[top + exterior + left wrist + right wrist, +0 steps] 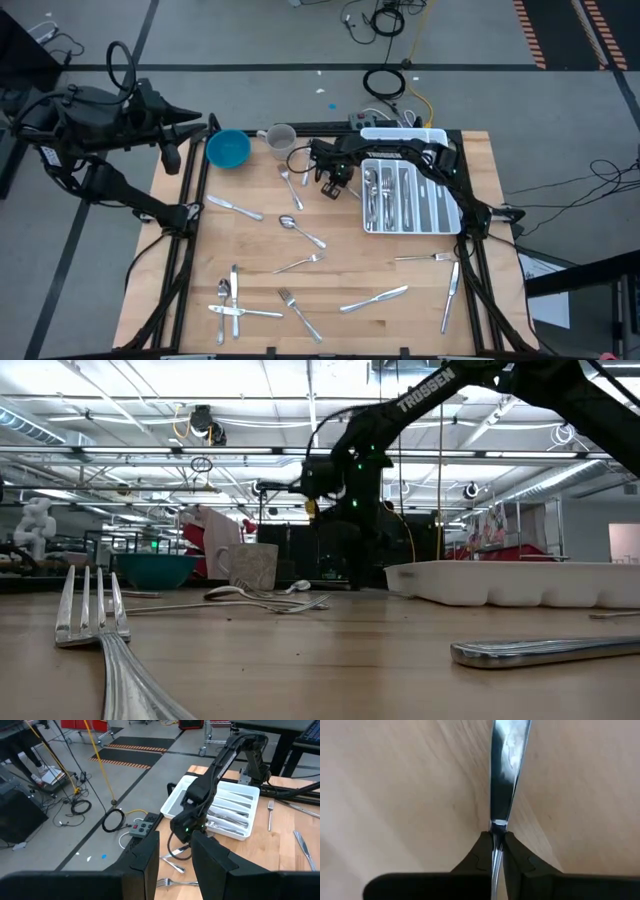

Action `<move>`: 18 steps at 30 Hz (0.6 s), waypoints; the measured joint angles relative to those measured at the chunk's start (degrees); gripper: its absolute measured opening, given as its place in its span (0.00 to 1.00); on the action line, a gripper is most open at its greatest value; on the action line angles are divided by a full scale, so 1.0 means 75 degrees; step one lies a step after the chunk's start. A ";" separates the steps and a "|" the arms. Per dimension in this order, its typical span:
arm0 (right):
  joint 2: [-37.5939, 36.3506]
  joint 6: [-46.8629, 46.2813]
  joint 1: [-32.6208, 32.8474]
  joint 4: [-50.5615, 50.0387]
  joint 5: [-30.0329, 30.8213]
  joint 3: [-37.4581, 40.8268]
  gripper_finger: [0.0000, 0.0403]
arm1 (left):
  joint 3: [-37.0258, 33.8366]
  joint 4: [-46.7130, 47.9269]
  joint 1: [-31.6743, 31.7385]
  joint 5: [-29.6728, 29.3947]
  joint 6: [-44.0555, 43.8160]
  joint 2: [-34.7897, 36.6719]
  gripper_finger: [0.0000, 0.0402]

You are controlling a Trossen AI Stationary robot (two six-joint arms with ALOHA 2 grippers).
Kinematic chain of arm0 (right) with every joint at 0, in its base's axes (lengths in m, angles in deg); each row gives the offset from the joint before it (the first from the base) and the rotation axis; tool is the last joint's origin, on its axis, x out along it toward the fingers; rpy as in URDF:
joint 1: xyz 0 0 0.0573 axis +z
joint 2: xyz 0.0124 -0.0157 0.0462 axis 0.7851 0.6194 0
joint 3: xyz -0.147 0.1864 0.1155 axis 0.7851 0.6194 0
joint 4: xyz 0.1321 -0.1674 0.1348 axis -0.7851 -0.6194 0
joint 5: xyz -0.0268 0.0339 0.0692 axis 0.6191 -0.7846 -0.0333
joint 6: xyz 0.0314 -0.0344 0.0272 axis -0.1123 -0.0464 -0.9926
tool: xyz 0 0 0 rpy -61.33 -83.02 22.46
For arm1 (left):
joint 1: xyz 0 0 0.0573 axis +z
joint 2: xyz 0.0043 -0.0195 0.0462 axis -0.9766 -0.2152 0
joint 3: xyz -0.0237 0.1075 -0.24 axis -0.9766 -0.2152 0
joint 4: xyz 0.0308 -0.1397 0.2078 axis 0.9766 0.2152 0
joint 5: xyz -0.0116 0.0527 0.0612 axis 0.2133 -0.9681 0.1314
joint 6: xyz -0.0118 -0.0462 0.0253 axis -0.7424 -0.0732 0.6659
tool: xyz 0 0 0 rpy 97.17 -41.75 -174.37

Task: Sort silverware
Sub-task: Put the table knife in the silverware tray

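- Right gripper point(496, 851), just left of the tray point(452, 222): fingers clamped on a utensil handle point(504, 765).
- Left gripper point(176, 857), beyond the bowl point(228, 149): fingers parted, empty.

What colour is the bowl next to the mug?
The bowl is blue, seen best in the high view beside the mug.
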 joint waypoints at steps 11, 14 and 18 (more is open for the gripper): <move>-0.0408 -0.0282 0.0096 -0.0282 -0.0116 -0.0608 0.00 | -0.0002 0.0000 -0.0002 0.0003 0.0196 0.0000 0.29; -0.0734 -0.0335 0.0028 -0.0482 -0.0097 -0.0623 0.00 | -0.0001 0.0000 0.0000 0.0003 0.0207 0.0000 0.29; -0.1481 -0.0780 -0.0122 -0.0803 -0.0027 -0.0636 0.00 | -0.0002 0.0000 -0.0001 0.0003 0.0245 0.0003 0.29</move>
